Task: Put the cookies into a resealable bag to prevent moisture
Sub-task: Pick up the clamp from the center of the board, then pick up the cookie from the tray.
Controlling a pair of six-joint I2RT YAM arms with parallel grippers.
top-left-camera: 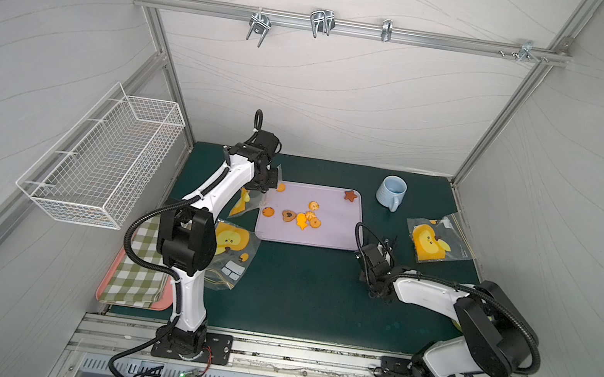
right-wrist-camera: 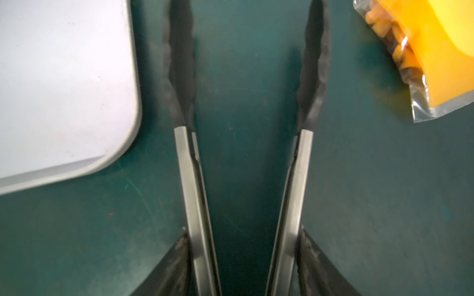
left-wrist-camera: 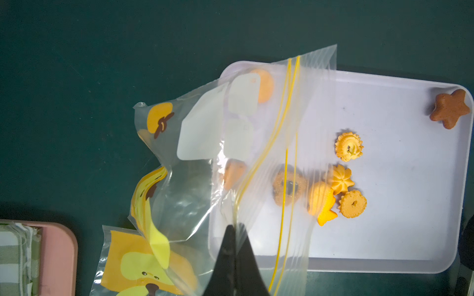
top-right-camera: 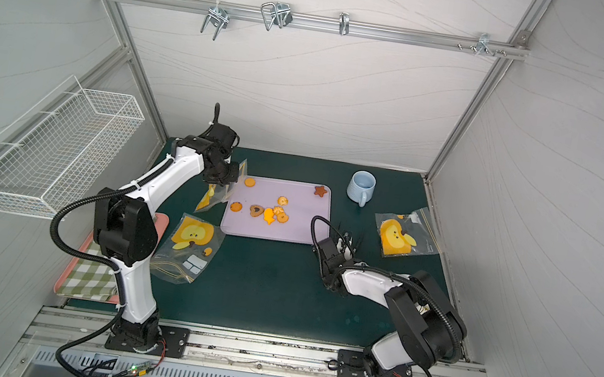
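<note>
Holding the tongs point(right-wrist-camera: 304, 159) by both arms in the right gripper point(top-left-camera: 379, 254), tips spread and empty, probably ready to pick. Poises them over the green mat point(top-left-camera: 316, 301) at the tray's point(left-wrist-camera: 410, 230) four o'clock. Leaves the cookies point(left-wrist-camera: 343, 184) clustered mid-tray, toward nine o'clock from the tips. Pinches the resealable bag point(left-wrist-camera: 205, 153) in the left gripper point(left-wrist-camera: 234, 230) at the tray's nine o'clock, presumably to receive them. Works inside white panelled walls point(top-left-camera: 325, 100).

The bag point(left-wrist-camera: 195, 189) I pinch is clear, glossy, crinkled plastic. My tongs point(right-wrist-camera: 187, 179) have brushed metal arms and matt black ribbed tips. The tray point(left-wrist-camera: 384, 243) looks smooth, matt plastic; the cookies point(left-wrist-camera: 352, 203) look grainy.
</note>
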